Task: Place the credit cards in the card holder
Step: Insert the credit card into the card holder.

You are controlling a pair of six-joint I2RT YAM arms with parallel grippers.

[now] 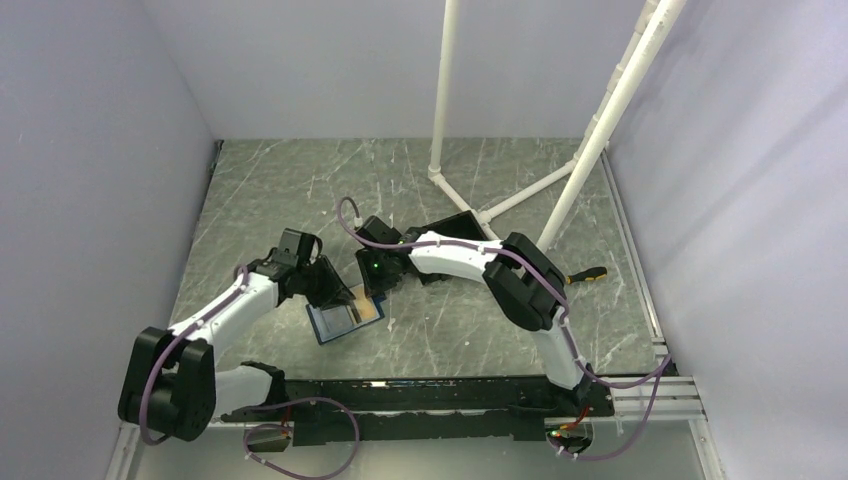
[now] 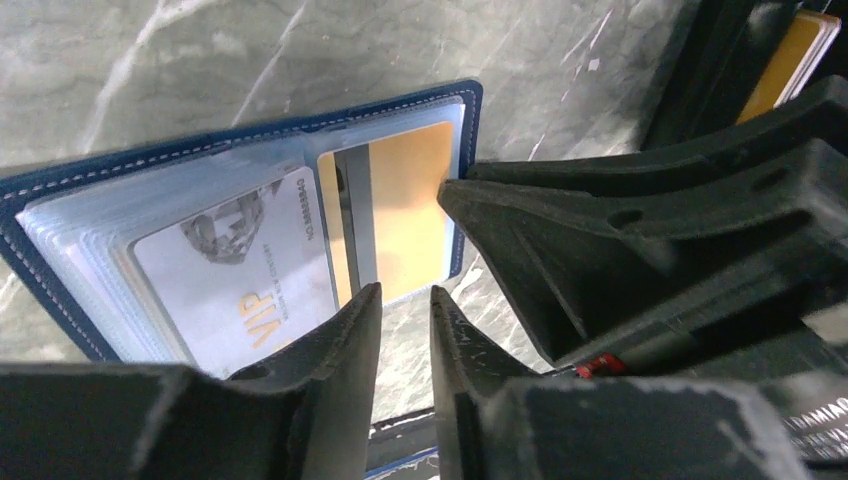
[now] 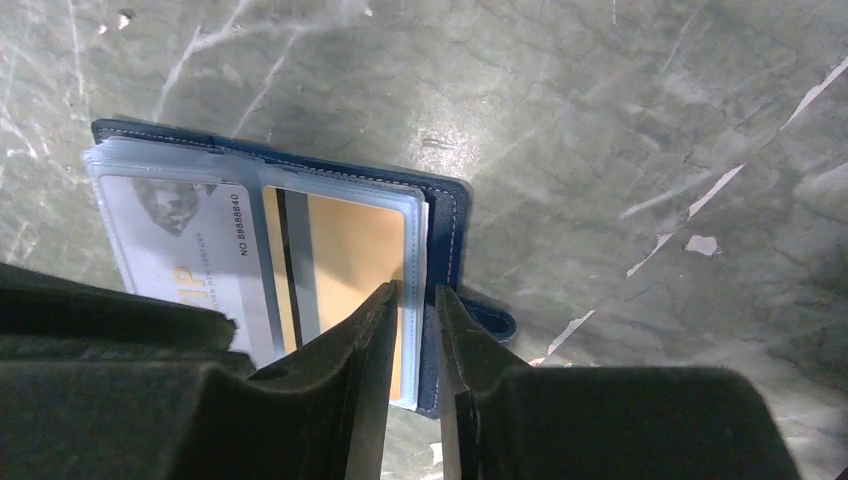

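The dark-blue card holder (image 1: 335, 322) lies open on the grey marbled table between my two grippers. Its clear pockets hold a whitish VIP card (image 2: 235, 270) and an orange-gold card (image 2: 405, 210). In the right wrist view the holder (image 3: 445, 215) shows the same orange-gold card (image 3: 350, 250) and whitish card (image 3: 170, 235). My left gripper (image 2: 405, 288) is nearly shut with nothing between its fingers, at the holder's near edge. My right gripper (image 3: 415, 287) is nearly shut and empty, its tips at the holder's open pocket edge. Its fingers (image 2: 560, 230) touch that edge.
A black open box (image 1: 455, 232) stands behind the right gripper. An orange-handled screwdriver (image 1: 590, 275) lies to the right. White pipe legs (image 1: 590, 150) rise at the back right. Another orange-gold card (image 2: 790, 50) shows behind the right arm. Walls close in on both sides.
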